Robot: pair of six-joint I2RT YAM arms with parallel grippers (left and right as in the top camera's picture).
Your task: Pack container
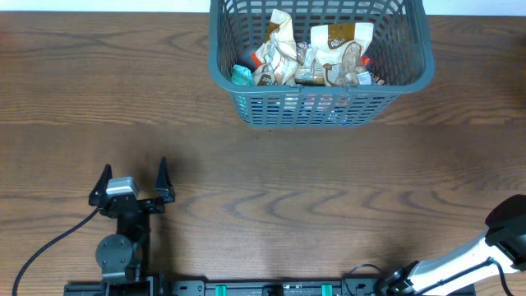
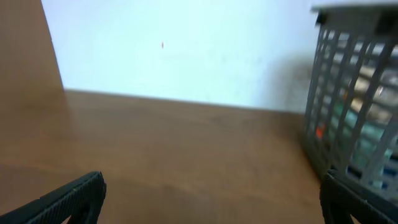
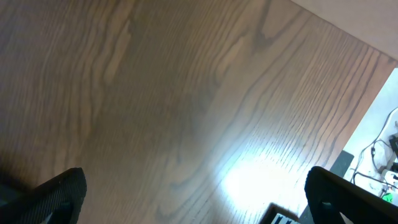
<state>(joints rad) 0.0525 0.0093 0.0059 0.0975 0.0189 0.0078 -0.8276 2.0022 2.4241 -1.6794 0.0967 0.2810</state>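
The dark grey slotted container (image 1: 246, 94) stands at the far middle of the table, holding several snack packets (image 1: 316, 53). It also shows blurred at the right edge of the left wrist view (image 2: 354, 118). My left gripper (image 1: 133, 177) is open and empty near the front left, far from the container; its fingertips show at the bottom corners of the left wrist view (image 2: 211, 199). My right gripper (image 3: 193, 193) is open and empty over bare wood. In the overhead view only the right arm (image 1: 501, 238) shows at the front right corner.
The wooden table (image 1: 263, 189) fills the views. A white wall (image 2: 186, 50) rises behind the far edge. The table's edge and cables (image 3: 379, 155) show at the right in the right wrist view.
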